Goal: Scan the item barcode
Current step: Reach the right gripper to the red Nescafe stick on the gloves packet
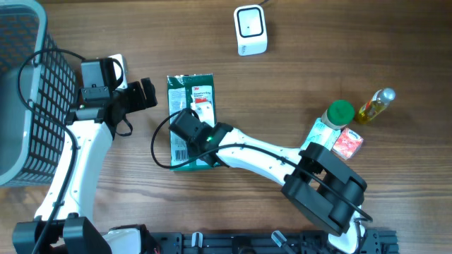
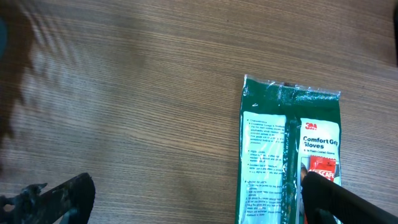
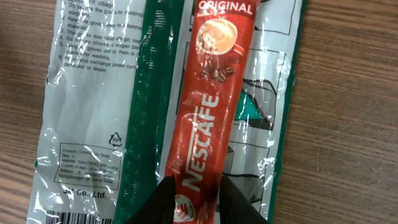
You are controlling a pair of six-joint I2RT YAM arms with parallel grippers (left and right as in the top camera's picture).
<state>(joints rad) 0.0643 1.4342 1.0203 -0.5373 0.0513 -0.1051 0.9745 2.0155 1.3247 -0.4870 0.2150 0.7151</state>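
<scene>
Right fingers (image 3: 239,205) stand part open around the Nescafe stick (image 3: 208,106), its axis toward 12 o'clock; I read the scanner (image 1: 251,29) at 1 o'clock, left fingers (image 2: 62,196) wide open, empty.

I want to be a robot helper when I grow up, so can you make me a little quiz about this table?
1. True or false: the left gripper is holding the glove packet.
2. What is between the right gripper's open fingers? A: an oil bottle. B: the coffee stick. C: a basket.
3. What colour is the bottle cap next to the red packet?

Key: 1 false, because the left gripper is open and holds nothing. 2 B. 3 green.
</scene>
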